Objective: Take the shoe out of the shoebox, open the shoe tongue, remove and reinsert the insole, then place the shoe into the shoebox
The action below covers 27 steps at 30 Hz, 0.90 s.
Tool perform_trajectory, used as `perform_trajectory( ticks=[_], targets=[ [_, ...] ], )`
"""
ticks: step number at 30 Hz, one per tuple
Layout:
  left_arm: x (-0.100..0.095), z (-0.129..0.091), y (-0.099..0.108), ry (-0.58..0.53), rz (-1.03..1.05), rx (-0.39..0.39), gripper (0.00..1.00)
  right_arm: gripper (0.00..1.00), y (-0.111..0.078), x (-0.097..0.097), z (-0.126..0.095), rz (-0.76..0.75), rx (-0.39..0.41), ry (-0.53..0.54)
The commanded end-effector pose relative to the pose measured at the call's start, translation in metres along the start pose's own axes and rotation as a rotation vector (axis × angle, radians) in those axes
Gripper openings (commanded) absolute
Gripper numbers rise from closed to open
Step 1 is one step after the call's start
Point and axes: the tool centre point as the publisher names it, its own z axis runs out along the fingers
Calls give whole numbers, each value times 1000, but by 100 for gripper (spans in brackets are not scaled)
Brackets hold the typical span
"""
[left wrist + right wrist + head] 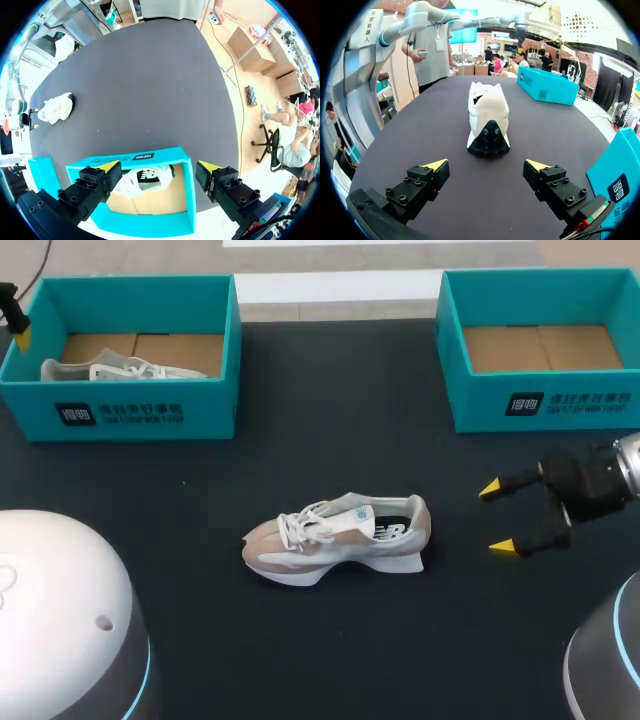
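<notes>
The dark desk (300, 660) is lit brightly and evenly from above; only faint, soft shadows are cast around the shoe (335, 540).

Right gripper (497, 518): black fingers (420, 187), yellow tips (436, 164), screws (408, 179); arm shells (60, 600) white-grey, cyan light rings (149, 670).

- Shoe (335, 540): tan toe and heel, pale grey-white side, white laces and sole, dark lining
- Left shoebox (150, 405) and right shoebox (560, 410): teal walls, brown cardboard floors, black label with white print
- Second shoe (110, 370): seemingly white, partly hidden by the box wall
- Table (330, 420): black
- Right end effector (497, 518): black fingers, yellow tips
</notes>
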Motion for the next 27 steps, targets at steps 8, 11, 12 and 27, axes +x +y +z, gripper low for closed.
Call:
perform_trajectory(
  ticks=[8,11,12,27],
  targets=[
    [-1,0,-1,3,0,-3,100,100,1,0,1,0,4,0],
    [-1,0,-1,3,0,-3,100,100,0,-1,1,0,3,-1],
    [-1,0,-1,3,0,-3,100,100,-1,-1,1,1,2,-1],
    [-1,0,-1,3,0,-3,100,100,-12,-10,9,21,50,-57]
  ],
)
